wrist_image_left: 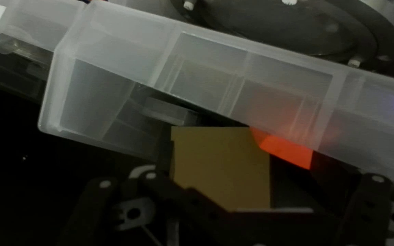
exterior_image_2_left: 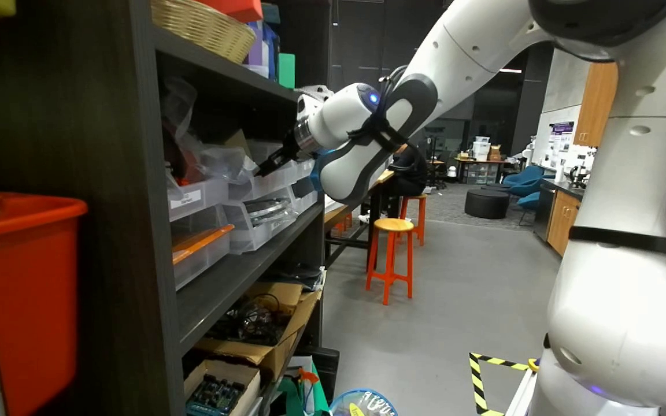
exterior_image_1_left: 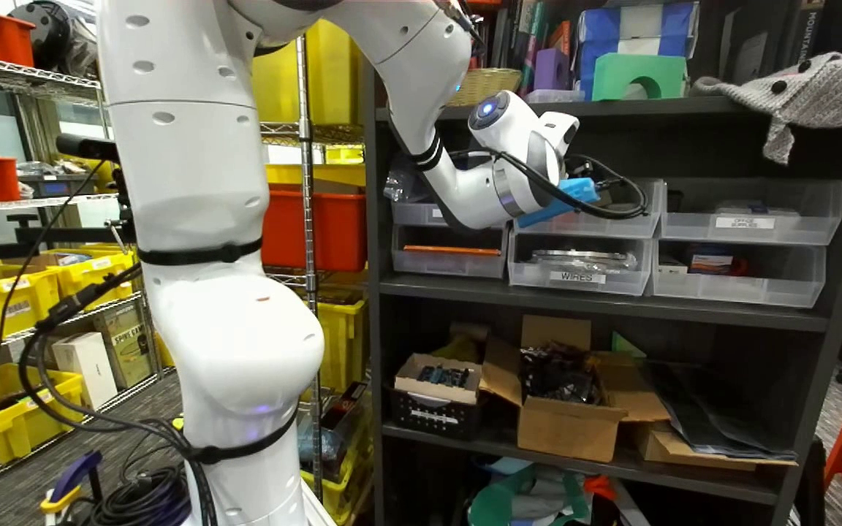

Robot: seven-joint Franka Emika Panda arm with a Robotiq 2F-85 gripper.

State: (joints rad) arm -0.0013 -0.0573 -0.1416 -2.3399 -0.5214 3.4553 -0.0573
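Observation:
My gripper (exterior_image_2_left: 269, 164) points at the upper middle clear plastic bin (exterior_image_2_left: 278, 176) on the shelf. In the wrist view the gripper (wrist_image_left: 263, 184) has its dark fingers wide apart, with nothing visibly held between them. Beyond the fingers is a tan box (wrist_image_left: 221, 167), with a bright orange piece (wrist_image_left: 287, 150) beside it, in or behind the clear bin (wrist_image_left: 210, 75). The wrist picture stands upside down and is dark. In an exterior view the blue wrist piece (exterior_image_1_left: 560, 203) and cables hide the fingers. I cannot tell whether the fingers touch the bin.
A lower bin labelled WIRES (exterior_image_1_left: 574, 267) holds silver coils. The office-supplies bin (exterior_image_1_left: 753, 212) stands to its upper right in that view. Clear plastic wrap (exterior_image_2_left: 211, 156) hangs near the gripper. The upper shelf board (exterior_image_1_left: 647, 106) lies just above, with a knitted toy (exterior_image_1_left: 816, 95) overhanging it.

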